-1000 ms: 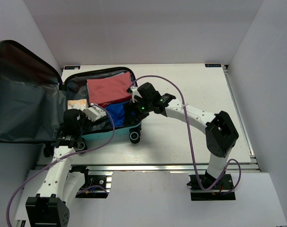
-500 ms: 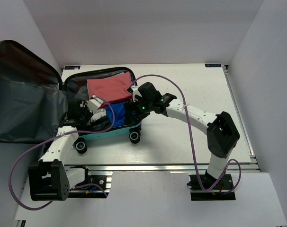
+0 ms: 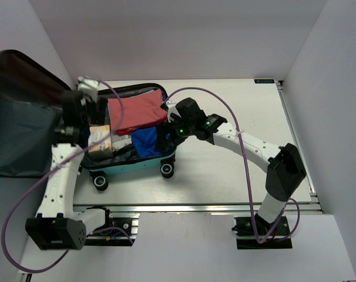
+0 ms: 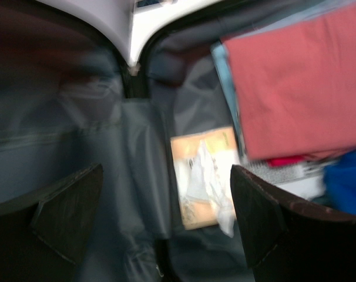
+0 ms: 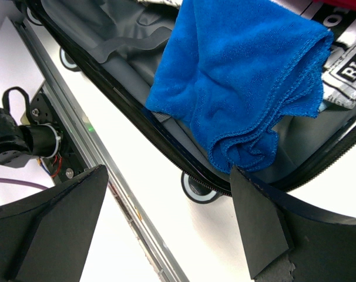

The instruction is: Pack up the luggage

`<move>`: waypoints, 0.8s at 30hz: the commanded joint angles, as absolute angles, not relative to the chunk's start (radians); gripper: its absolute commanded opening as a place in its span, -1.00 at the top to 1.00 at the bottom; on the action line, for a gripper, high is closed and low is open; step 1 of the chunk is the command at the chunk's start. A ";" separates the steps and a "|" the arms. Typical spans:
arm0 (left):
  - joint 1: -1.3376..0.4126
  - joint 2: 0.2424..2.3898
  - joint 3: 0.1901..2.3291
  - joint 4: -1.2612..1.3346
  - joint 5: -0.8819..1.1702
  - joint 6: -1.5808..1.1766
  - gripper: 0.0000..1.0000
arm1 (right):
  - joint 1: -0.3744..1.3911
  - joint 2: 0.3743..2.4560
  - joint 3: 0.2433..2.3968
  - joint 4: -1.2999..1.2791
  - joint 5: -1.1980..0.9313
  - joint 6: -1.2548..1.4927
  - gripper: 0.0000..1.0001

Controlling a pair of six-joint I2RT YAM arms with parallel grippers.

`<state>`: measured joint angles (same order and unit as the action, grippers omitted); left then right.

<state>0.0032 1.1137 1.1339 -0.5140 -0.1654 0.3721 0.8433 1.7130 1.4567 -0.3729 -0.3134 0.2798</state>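
The small teal hard-shell suitcase (image 3: 140, 165) with dark grey lining and little black wheels sits flopped wide open on the left of the white desk (image 3: 237, 106), folded red cloth (image 3: 134, 111) and blue towel (image 5: 242, 76) inside, left jaws and right jaws both spread, holding nothing.

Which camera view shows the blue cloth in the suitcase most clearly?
The right wrist view: the blue cloth lies close and sharp, crumpled inside the luggage near its rim. The top external view shows it small, beside the right gripper. The left wrist view catches only a blurred blue corner.
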 commanded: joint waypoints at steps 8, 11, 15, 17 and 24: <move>0.015 1.557 2.032 -1.345 -0.741 -0.463 -0.96 | 0.795 1.623 1.434 -0.399 -0.160 0.265 -0.79; 0.015 1.502 2.072 -1.214 -0.727 -0.399 -0.96 | 0.770 1.608 1.421 -0.408 -0.100 0.271 -0.79; 0.015 1.485 2.157 -1.137 -0.987 -0.193 -0.96 | 0.744 1.609 1.417 -0.406 -0.118 0.278 -0.79; 0.006 1.426 2.053 -1.012 -1.151 -0.062 -0.96 | 0.735 1.623 1.431 -0.405 -0.139 0.282 -0.79; 0.018 1.225 1.818 -0.452 -1.230 0.406 -0.96 | 0.723 1.683 1.483 -0.449 -0.193 0.302 -0.79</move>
